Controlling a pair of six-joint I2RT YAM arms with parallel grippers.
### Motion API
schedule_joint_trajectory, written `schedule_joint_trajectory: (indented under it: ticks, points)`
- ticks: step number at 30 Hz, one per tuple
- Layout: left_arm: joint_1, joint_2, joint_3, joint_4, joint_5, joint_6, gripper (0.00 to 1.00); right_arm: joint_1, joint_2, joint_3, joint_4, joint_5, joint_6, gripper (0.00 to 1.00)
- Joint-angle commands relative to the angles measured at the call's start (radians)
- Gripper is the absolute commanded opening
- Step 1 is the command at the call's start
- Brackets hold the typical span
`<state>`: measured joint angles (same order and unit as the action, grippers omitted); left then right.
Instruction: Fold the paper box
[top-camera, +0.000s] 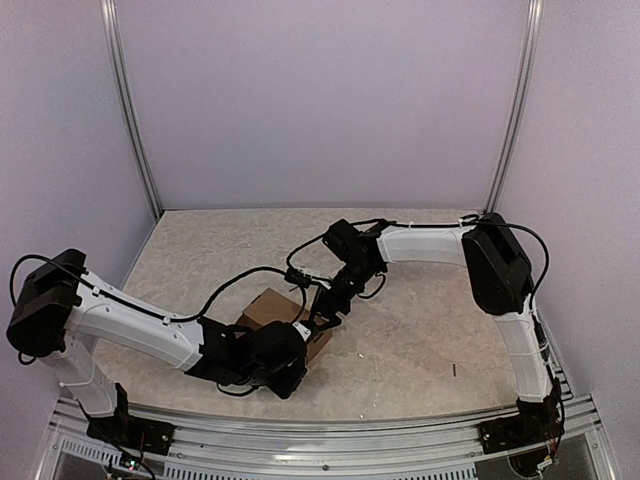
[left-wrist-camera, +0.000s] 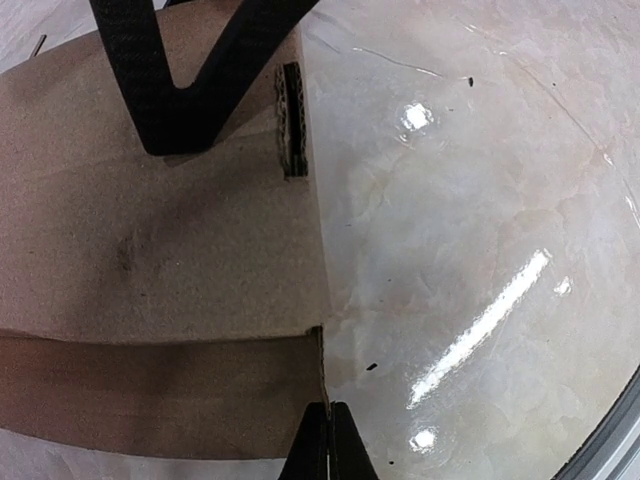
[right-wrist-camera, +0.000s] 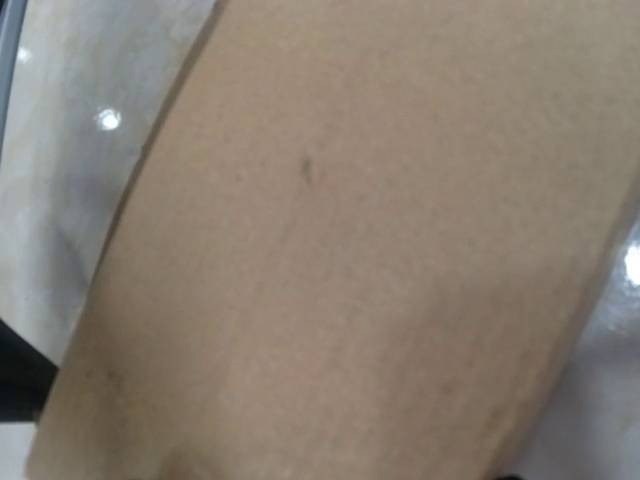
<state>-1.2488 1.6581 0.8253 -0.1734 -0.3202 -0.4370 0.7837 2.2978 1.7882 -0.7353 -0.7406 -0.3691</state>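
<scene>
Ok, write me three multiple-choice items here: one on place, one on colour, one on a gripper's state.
1. Where is the paper box? A on a shelf; B on the table, by the left gripper and right gripper; C on the floor.
2. Its colour? A white; B blue; C brown.
3. The left gripper's fingers: A closed together; B spread wide; C out of view.
1 B, top view shows both arms reaching it; 2 C, brown cardboard in every view; 3 A, left wrist view shows tips touching.
</scene>
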Motion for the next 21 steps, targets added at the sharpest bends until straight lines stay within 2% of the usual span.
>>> schedule_joint_trajectory:
  ticks: [1, 21]
  points:
    - [0.035, 0.002, 0.03, 0.017, -0.023, 0.021, 0.0, 0.017, 0.025, -0.039, -0.052, 0.043, -0.013, 0.74]
    - [0.123, 0.077, 0.181, 0.021, 0.027, 0.151, 0.0, 0.027, 0.013, -0.084, -0.029, 0.033, -0.003, 0.74]
